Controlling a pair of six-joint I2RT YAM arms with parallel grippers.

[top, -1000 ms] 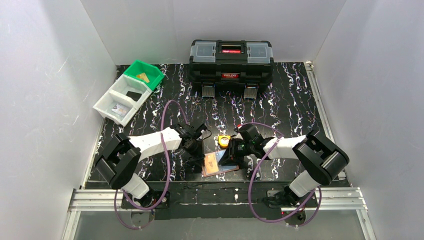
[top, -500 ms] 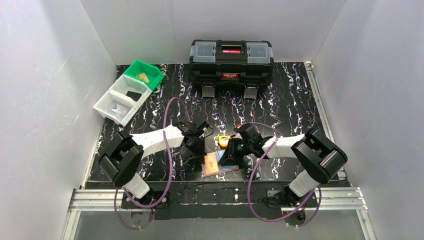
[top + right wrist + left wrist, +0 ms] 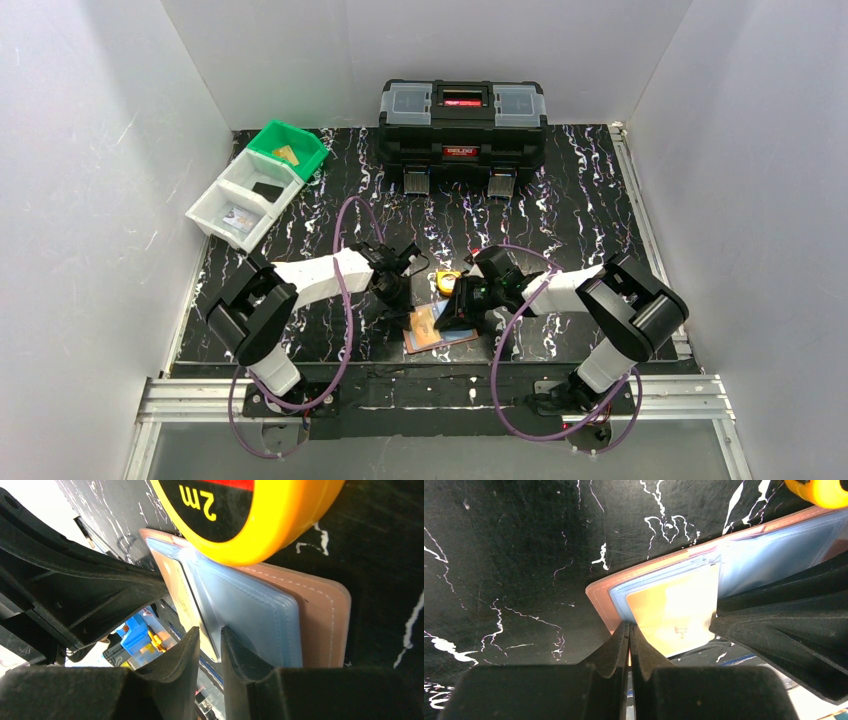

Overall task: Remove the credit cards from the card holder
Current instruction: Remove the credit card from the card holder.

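The card holder (image 3: 440,330) lies open near the table's front edge, tan leather with pale bluish sleeves (image 3: 769,555). A gold-tan card (image 3: 674,611) sticks partway out of a sleeve. My left gripper (image 3: 629,625) is shut on that card's near corner; it also shows in the top view (image 3: 393,300). My right gripper (image 3: 210,632) is nearly closed on the edge of a bluish sleeve page (image 3: 250,615) of the holder (image 3: 320,620), from the right (image 3: 462,305). The right gripper's fingers (image 3: 784,625) lie over the holder beside the card.
A round yellow tape measure (image 3: 447,281) sits just behind the holder, touching it (image 3: 240,515). A green bin (image 3: 288,148) and white bins (image 3: 240,205) at back left hold cards. A large black toolbox (image 3: 462,122) stands at the back.
My left arm has swung a little to the right and back, and the card holder has shifted slightly. The right gripper has stayed on the holder.
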